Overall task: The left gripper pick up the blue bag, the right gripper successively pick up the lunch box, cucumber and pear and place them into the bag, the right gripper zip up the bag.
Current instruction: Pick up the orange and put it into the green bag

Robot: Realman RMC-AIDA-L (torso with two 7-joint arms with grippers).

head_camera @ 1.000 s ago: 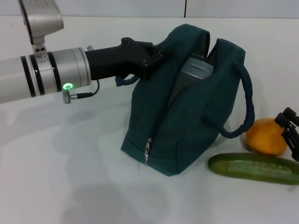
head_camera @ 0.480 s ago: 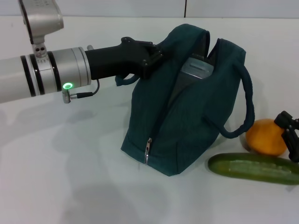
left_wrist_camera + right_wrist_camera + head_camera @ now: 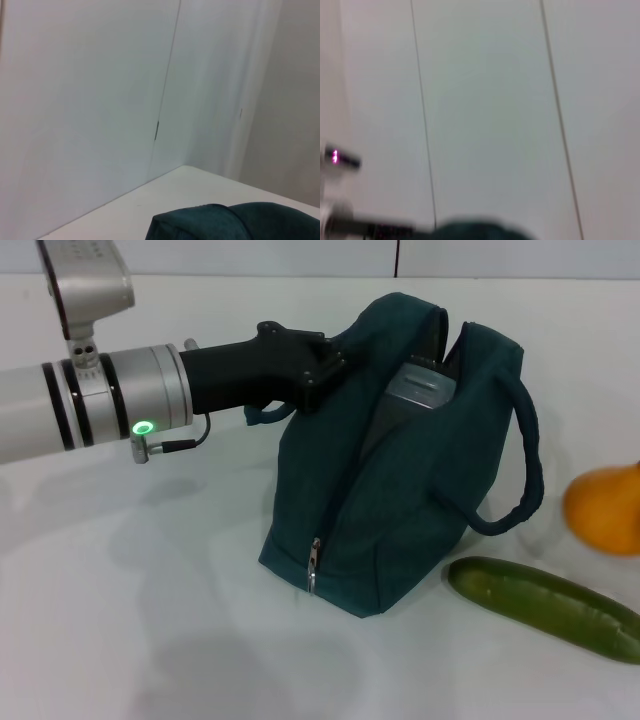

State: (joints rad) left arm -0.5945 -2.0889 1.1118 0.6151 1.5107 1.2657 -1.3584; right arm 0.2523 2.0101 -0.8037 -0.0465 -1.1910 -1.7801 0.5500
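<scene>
Head view shows the left gripper pinching the near rim of the blue bag, holding its mouth open on the table, with the lunch box standing inside. The cucumber lies just beside the bag; the right gripper is lifting the orange pear behind it. The right gripper is out of sight. Risk: the upright box could block the pear, or the loose strap could snag it.
</scene>
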